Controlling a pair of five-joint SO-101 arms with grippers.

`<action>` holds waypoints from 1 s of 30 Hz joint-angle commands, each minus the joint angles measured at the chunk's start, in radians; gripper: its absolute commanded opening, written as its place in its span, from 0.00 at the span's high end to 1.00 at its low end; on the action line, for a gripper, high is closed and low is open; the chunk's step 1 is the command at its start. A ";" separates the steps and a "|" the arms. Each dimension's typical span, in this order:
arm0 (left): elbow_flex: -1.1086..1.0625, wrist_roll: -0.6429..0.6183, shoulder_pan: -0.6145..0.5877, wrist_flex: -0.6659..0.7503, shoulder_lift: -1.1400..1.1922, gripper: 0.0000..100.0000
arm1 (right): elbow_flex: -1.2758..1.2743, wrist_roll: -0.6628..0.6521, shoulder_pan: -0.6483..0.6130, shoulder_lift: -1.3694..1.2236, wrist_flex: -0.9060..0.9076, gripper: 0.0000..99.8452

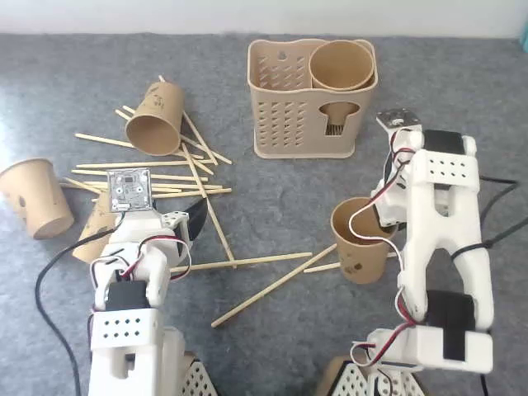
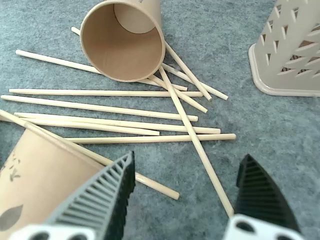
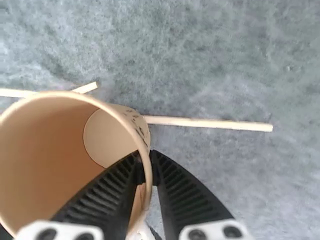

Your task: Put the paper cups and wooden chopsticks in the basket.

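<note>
High view: beige slotted basket [image 1: 304,140] upright at the far middle of the grey mat [image 1: 272,355], with 1 paper cup, the basket cup [image 1: 341,64], standing in its right-hand compartment. Left of the basket, a tipped cup [image 1: 155,120] on its side, mouth toward the arms, lying over a loose scatter of wooden chopsticks [image 1: 177,190]. Edge cup [image 1: 37,198] on its side near the mat's left border. Just beside it, a near cup [image 1: 92,231], also on its side and partly hidden under the left arm. 3 stray chopsticks [image 1: 272,289] out on the mat between the 2 arms, well apart from the basket.

Left wrist view: left gripper [image 2: 185,195] with jaws spread wide, gripping nothing, above the near end of the chopstick scatter. Near cup close against 1 finger. Tipped cup farther off, open mouth facing the camera, with a corner of the basket beyond.

Right wrist view: right gripper [image 3: 145,175] pinched tight on the rim of the held cup [image 3: 55,150], 1 finger inside the wall and 1 outside. Held cup mouth-up and slightly tilted, in front of the basket's right side, over the ends of 2 stray chopsticks. Resting on the mat or lifted off it: impossible to tell.
</note>
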State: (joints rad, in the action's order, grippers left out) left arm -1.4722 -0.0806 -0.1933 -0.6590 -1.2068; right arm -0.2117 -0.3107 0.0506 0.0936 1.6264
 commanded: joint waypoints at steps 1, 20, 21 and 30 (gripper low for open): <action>0.004 0.008 -0.009 0.028 0.000 0.69 | 0.084 0.009 0.012 0.174 0.056 0.99; 0.004 0.008 -0.009 0.028 0.000 0.69 | 0.471 0.175 -0.074 0.335 -0.220 0.99; 0.004 0.008 -0.009 0.028 0.000 0.69 | 0.488 0.187 -0.081 0.317 -0.251 0.99; 0.004 0.008 -0.011 0.028 0.000 0.69 | 0.568 0.269 -0.088 0.128 -0.541 0.99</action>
State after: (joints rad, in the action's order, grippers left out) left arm -1.4722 -0.0806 -0.1933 -0.6590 -1.2068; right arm 0.3053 -0.0729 -0.0230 0.2516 1.1830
